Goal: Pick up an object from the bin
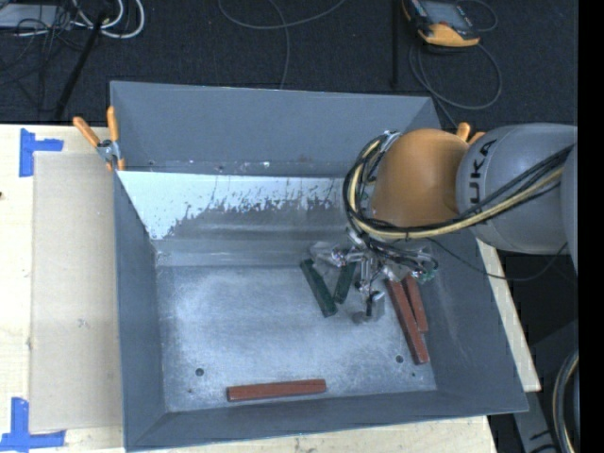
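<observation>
My gripper (366,279) is low in the bin, right of the middle and under the orange wrist cover. A dark green bar (318,288) lies slanted just to its left, with its near end close to the gripper. A second dark green piece (342,284) leans against that bar, right beside the gripper. Two red-brown bars (411,319) lie side by side just to the gripper's right, running toward the bin's front right corner.
A long red-brown bar (276,391) lies flat along the bin's front wall. The arm and its cables reach in from the right and cover the bin's back right part.
</observation>
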Controlling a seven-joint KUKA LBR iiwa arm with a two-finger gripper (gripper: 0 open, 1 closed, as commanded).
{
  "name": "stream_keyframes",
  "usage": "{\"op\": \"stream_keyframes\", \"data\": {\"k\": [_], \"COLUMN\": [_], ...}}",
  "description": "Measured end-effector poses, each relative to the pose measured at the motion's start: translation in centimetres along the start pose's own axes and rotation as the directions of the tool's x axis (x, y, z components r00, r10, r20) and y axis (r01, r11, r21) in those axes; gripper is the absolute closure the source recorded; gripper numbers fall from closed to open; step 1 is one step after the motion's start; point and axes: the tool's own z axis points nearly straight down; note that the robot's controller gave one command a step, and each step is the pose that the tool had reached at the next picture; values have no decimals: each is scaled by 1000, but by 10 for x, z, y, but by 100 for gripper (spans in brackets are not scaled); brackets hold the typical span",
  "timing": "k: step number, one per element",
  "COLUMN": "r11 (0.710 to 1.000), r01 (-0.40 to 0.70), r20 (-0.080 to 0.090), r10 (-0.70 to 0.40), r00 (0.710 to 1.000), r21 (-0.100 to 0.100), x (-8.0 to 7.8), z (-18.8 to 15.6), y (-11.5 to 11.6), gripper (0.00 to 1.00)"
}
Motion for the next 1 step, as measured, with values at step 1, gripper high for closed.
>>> {"op": "stream_keyframes", "data": {"k": [1], "r11": [997], "r01": [82], "r20": [0], "r10": [-82], "r00": [997], "r21": [-1], "x": [-25], "z": [0], "y": [16], "gripper": [0]}}
